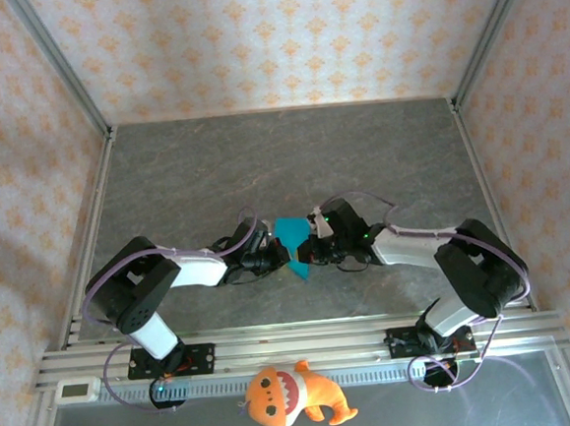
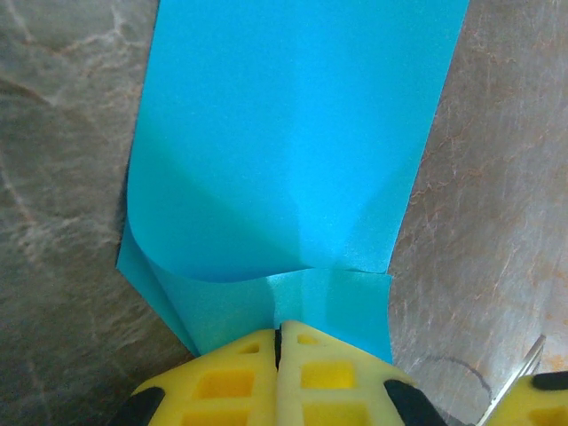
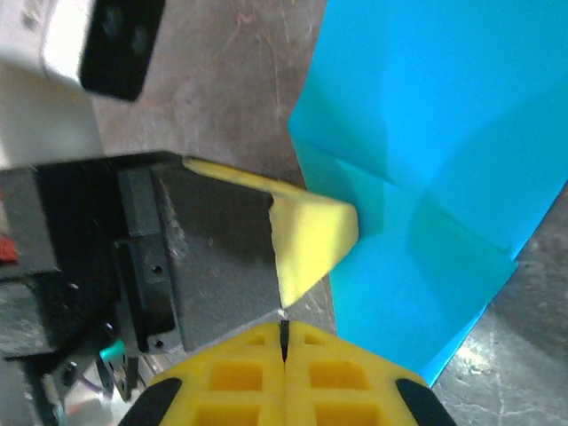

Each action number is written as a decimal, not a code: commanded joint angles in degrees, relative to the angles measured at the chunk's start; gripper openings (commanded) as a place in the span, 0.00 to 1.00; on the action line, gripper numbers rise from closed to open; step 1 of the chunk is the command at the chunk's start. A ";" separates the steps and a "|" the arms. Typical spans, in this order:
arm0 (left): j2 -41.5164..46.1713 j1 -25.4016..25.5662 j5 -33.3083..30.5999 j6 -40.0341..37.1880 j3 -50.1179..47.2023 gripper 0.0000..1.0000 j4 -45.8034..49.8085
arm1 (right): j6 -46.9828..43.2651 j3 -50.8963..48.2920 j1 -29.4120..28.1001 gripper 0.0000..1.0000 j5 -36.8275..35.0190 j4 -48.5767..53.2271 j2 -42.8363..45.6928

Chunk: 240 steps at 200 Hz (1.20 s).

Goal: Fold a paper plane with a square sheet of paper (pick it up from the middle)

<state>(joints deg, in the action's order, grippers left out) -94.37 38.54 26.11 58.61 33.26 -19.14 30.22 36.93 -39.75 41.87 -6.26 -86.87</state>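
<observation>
1. The square sheet of paper [image 1: 291,234], bright cyan-blue, is just off the middle of the grey counter [image 1: 261,156] towards 6 o'clock in the top view, between the two arms where they meet.
2. The sheet is no longer flat. In the left wrist view [image 2: 293,133] a broad panel runs up towards 12 o'clock, and a second layer curls under it at 7 o'clock. In the right wrist view [image 3: 444,106] several creases cross it, with a corner pointing to 5 o'clock.
3. The left gripper [image 1: 272,260] sits at the sheet's 8 o'clock side. Seen from its wrist [image 2: 278,333], its yellow fingers are pressed together with the lower edge of the paper running down into their seam. It is clamped on the sheet.
4. The right gripper [image 1: 314,248] sits at the sheet's 3 o'clock side. From its wrist [image 3: 284,330], its yellow fingers are closed tight against each other. The paper lies just beyond them towards 1 o'clock. The angle is poor, so I cannot tell whether any edge is caught between them.
5. In the right wrist view, one yellow finger of the left gripper touches the sheet's edge near the middle of the frame.
6. An orange plush toy [image 1: 280,396] lies at 6 o'clock, on the near side of the arm bases and well apart from the paper.
</observation>
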 commanded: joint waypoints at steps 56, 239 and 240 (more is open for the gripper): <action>-1.09 0.26 -2.68 0.01 -1.53 0.00 2.51 | -0.27 4.28 -3.03 0.00 -2.12 4.60 -6.35; -1.92 0.29 -3.00 -0.16 -1.44 0.00 2.70 | 5.19 1.92 -6.04 0.00 -3.05 1.19 -2.96; -1.94 0.30 -3.00 -0.16 -1.44 0.00 2.74 | 5.24 1.96 -6.04 0.00 -3.12 1.05 -3.13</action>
<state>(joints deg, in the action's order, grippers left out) -94.43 38.65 26.15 58.61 33.26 -19.20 32.84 36.25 -44.56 38.98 -2.15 -87.59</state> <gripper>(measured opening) 0.047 0.053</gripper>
